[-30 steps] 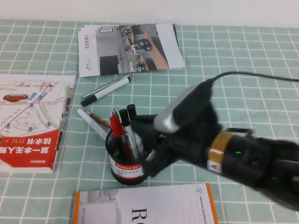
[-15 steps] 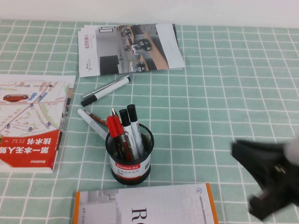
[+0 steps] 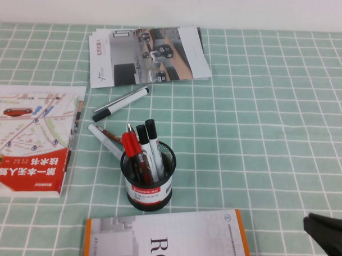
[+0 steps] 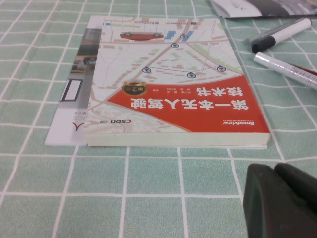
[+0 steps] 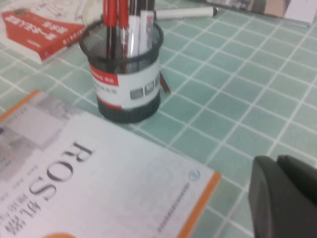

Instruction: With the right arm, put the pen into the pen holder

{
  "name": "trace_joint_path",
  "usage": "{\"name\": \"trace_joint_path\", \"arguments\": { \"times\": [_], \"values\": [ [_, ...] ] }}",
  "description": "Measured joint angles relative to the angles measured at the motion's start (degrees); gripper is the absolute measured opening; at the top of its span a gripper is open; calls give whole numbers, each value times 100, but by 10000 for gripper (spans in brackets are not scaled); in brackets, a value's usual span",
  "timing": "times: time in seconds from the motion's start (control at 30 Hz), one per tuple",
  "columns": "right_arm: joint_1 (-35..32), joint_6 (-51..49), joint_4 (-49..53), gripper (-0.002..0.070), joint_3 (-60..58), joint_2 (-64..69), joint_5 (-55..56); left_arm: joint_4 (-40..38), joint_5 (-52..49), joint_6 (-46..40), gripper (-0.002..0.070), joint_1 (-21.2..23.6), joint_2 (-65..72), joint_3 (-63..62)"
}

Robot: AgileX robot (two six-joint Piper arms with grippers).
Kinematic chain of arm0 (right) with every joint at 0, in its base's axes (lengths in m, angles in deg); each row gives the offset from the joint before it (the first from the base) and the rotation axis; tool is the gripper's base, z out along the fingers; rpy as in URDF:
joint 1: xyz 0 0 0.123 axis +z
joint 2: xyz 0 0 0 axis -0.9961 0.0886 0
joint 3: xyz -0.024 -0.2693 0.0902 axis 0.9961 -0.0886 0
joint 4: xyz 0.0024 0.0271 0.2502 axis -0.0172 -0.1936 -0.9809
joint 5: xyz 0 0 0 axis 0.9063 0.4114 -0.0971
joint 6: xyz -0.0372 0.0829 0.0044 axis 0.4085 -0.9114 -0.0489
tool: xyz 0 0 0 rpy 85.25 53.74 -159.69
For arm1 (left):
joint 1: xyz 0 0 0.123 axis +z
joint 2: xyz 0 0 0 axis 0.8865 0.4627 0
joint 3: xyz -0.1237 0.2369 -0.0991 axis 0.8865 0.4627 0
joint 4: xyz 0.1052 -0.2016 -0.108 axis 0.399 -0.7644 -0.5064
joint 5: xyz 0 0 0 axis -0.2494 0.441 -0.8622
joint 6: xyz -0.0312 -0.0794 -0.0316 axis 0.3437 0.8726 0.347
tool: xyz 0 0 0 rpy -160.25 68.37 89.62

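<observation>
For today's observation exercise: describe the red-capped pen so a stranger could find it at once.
Find the round black mesh pen holder on the green checked cloth, just beyond the white book with the orange edge. Several things stand in it; the pen is the slim one with the red cap, beside two white, black-capped markers.

You could read "ROS" in large black letters on the white, orange-edged book (image 5: 94, 178), "CSDN" and "Broadview" on the red-and-white map-cover book (image 4: 178, 84) beneath white Chinese title characters, the pen holder (image 3: 147, 186) label stayed too small to read.
</observation>
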State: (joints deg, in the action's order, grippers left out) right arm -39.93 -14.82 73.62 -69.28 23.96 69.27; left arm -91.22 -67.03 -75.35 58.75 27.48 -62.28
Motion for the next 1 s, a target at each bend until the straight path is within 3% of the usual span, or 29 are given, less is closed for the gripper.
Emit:
{"name": "trace_joint_path", "arguments": {
  "times": [0.13, 0.3, 0.47, 1.0],
  "values": [
    [-486, 0, 63, -18, -258, -541, -70, 0, 0, 0, -4, 0, 0, 0],
    [-2195, 0, 112, -19, -988, -1941, 262, 0, 0, 0, -4, 0, 0, 0],
    [-3114, 0, 125, -19, -1425, -3190, 378, 0, 0, 0, -4, 0, 0, 0],
    [-3312, 114, -66, -19, -1473, -3503, 504, 0, 0, 0, -4, 0, -2, 0]
  ]
}}
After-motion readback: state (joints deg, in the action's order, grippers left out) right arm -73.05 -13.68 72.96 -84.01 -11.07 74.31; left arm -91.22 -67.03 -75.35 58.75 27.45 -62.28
